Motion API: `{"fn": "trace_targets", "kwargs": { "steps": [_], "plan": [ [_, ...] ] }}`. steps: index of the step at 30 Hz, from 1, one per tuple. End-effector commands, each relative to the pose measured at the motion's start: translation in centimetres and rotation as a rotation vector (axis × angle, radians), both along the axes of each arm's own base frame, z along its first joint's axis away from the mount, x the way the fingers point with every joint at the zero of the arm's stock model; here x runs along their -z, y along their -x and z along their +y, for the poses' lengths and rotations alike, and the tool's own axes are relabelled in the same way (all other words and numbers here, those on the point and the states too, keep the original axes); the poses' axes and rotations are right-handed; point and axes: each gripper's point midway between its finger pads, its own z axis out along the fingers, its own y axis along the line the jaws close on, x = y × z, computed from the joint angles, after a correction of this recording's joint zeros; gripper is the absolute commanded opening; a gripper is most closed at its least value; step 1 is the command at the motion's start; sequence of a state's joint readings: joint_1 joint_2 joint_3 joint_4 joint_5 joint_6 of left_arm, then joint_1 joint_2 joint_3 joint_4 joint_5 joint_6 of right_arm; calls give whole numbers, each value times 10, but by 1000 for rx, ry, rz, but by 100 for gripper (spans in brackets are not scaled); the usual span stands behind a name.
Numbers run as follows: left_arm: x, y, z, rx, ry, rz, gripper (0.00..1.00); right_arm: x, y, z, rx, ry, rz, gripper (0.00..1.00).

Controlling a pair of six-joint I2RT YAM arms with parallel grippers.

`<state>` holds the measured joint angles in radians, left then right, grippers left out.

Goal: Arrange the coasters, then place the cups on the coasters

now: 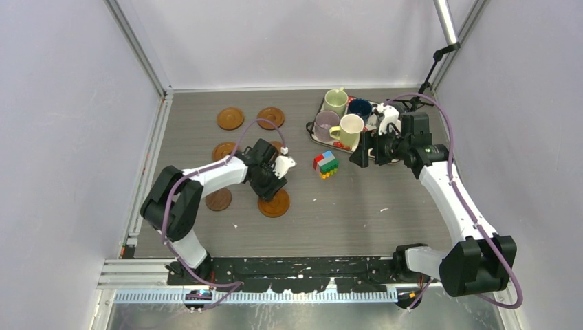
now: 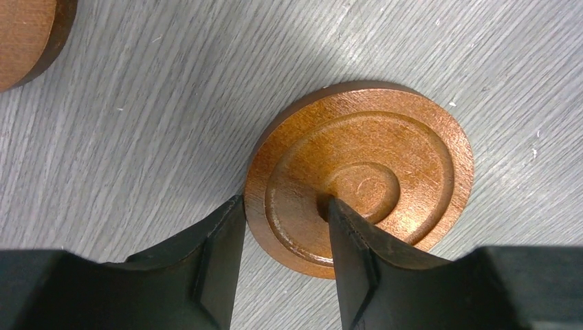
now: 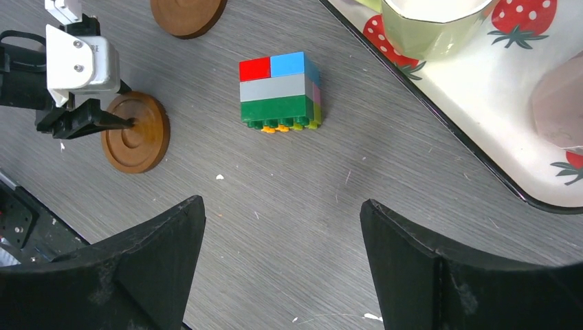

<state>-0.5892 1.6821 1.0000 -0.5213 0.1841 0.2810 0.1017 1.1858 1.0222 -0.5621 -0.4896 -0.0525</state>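
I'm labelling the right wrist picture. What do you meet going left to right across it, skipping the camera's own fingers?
left gripper → coaster at its fingers → block toy → yellow cup → mauve cup

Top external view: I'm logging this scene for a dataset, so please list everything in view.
coasters: five clear, a sixth mostly hidden by the left arm; brown; left half of the table
cups: four visible; light green, dark blue, mauve, pale yellow; on the tray
tray: one; white with strawberry print; far right
block toy: one; red, blue, grey, green; table centre
table: one; grey wood-grain; under everything
left gripper: one; black fingers; pinching the rim of the near coaster
right gripper: one; black fingers; open, above the table beside the tray
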Motion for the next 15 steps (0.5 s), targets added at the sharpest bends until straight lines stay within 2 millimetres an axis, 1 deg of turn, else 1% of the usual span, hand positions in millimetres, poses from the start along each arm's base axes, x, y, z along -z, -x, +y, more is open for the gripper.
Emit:
{"fn": "trace_targets", "kwargs": {
  "steps": [1, 2, 4, 6, 8, 11, 13, 14, 15],
  "plan": [
    [4, 15, 14, 27, -53, 34, 50, -11, -2, 5, -25, -13, -30, 87],
    [1, 15, 14, 21, -47, 37, 52, -11, -2, 6, -27, -10, -30, 87],
    [-12, 15, 11, 8, -23, 56, 62, -11, -3, 7, -29, -1, -33, 86],
    [-31, 13, 6, -3, 24, 57, 72, -11, -6, 12, -39, 20, -37, 85],
    [-52, 10, 2, -21, 89, 56, 79, -12, -9, 19, -56, 51, -40, 84],
    [-82, 5, 1, -66, 180, 61, 87, -13, -19, 34, -74, 122, -55, 83],
    [-97, 1, 5, -97, 222, 54, 91, -13, -26, 48, -88, 172, -73, 82],
    [-104, -1, 7, -115, 238, 47, 93, -13, -29, 59, -107, 195, -81, 81],
    [-110, -3, 9, -130, 251, 35, 94, -13, -35, 65, -106, 217, -91, 80]
  ]
}}
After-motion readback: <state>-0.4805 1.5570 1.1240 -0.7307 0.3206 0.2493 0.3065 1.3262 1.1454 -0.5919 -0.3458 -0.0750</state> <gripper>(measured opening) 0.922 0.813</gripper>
